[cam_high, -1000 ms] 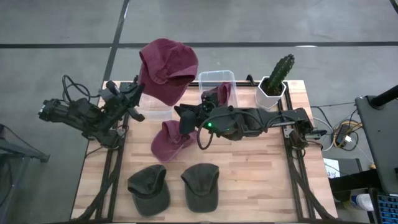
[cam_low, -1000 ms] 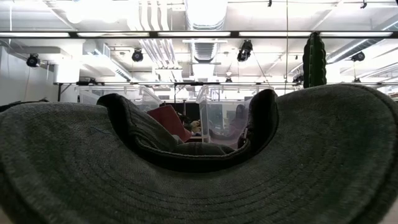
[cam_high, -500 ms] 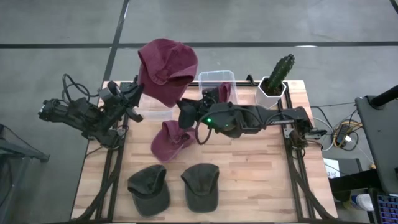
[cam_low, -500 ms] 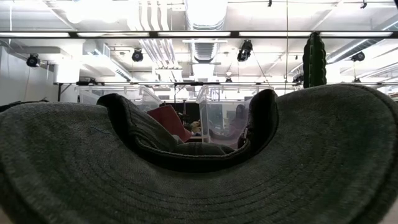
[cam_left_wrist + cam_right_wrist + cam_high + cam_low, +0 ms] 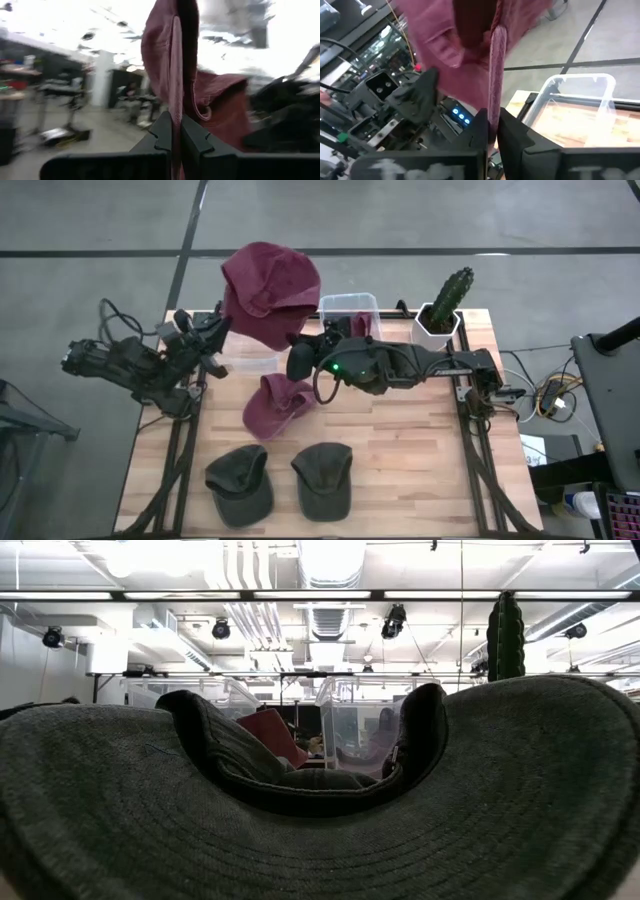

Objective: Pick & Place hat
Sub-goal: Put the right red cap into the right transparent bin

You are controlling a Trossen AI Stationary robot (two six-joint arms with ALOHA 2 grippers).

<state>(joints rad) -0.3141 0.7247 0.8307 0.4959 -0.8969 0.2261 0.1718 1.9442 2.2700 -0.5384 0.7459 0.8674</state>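
My left gripper (image 5: pixel 218 332) is shut on a maroon hat (image 5: pixel 270 288), held high over the table's far left; the hat also shows in the left wrist view (image 5: pixel 165 60). My right gripper (image 5: pixel 298 362) reaches in from the right and is shut on the same hat; a second maroon hat (image 5: pixel 276 406) lies lower, near the table's middle. Two dark green hats (image 5: pixel 240 482) (image 5: pixel 322 478) lie crown up near the front edge. One green hat (image 5: pixel 320 830) fills the low view. My left gripper (image 5: pixel 176 125) pinches a stiff edge of the maroon hat (image 5: pixel 175 95) between its two fingers; the edge stands edge-on and runs past the fingertips. The hat is lifted clear of the table. My right gripper (image 5: pixel 492 120) pinches a stiff maroon edge (image 5: pixel 496 90) between its two fingers, edge-on, running out past the fingertips. In the high view the fingers come from the right at the raised hat's near right edge.
A clear bin (image 5: pixel 350 308) with something maroon in it stands at the far middle. Another clear bin (image 5: pixel 250 358) sits partly under the raised hat. A cactus in a white pot (image 5: pixel 443 308) stands at the far right. Bare wood (image 5: pixel 420 450) lies front right.
My right gripper has gone toward the table's far edge and shut on the raised maroon hat. The hat has stayed about where it was.
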